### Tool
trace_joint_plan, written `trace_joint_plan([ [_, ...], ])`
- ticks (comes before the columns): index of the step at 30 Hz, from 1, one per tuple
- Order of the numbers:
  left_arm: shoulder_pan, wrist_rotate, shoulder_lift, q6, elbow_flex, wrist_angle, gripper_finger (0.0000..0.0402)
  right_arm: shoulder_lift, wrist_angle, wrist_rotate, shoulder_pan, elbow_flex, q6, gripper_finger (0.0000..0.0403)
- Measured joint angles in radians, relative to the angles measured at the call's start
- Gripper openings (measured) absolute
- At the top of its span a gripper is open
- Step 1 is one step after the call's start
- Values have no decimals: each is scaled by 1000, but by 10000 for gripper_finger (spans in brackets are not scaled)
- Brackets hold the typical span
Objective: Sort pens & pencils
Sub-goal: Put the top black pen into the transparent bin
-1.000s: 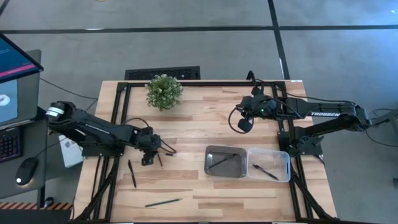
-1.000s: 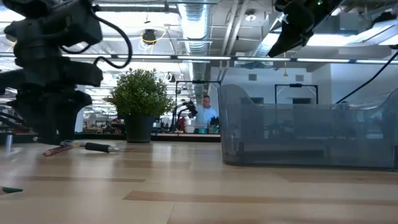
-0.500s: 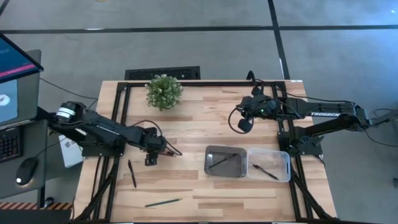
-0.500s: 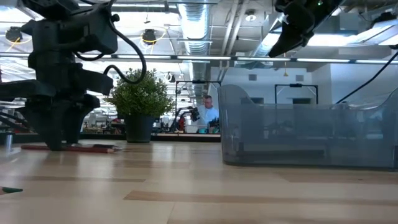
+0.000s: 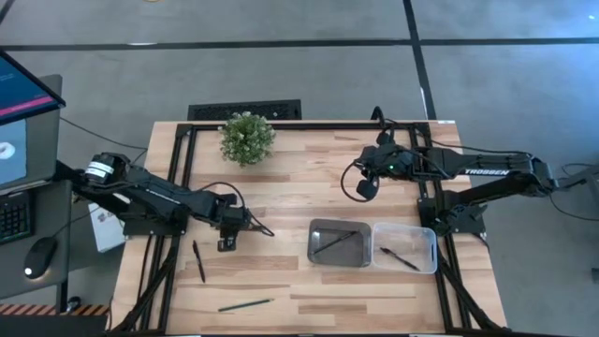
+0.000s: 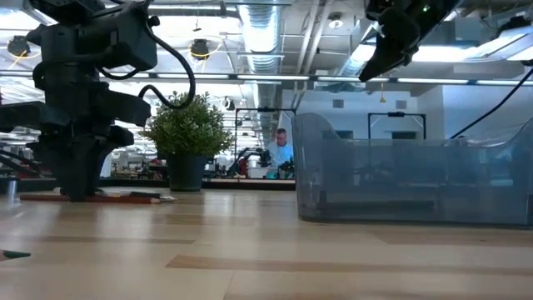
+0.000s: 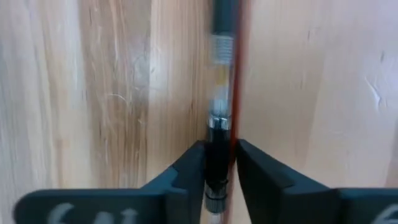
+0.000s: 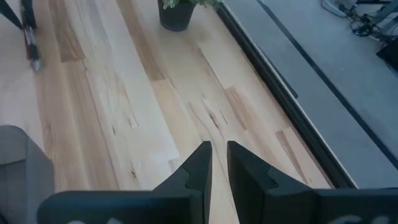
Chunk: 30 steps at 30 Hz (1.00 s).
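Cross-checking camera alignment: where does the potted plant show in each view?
High view: potted plant at the table's far edge, left of centre.
Low view: potted plant left of centre, behind the left gripper.
Left wrist view: not in it; only a pen and a pencil between the fingers.
Right wrist view: its pot and some lower leaves, at the top edge.
Shared landmark: the wooden table.

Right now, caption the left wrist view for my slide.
Left gripper closing around a black pen and thin red pencil on the wooden table.
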Motion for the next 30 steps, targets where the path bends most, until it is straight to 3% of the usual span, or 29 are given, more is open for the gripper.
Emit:
trace_joint_plan([
  [6,2,-23,-1,2,1,34,47,38,0,0,0,0,-1,72],
  [20,2,-43,-1,34,2,35,44,88,1,0,0,0,0,72],
  [30,2,-30,1,100,87,-45,43,82,1,0,0,0,0,72],
])
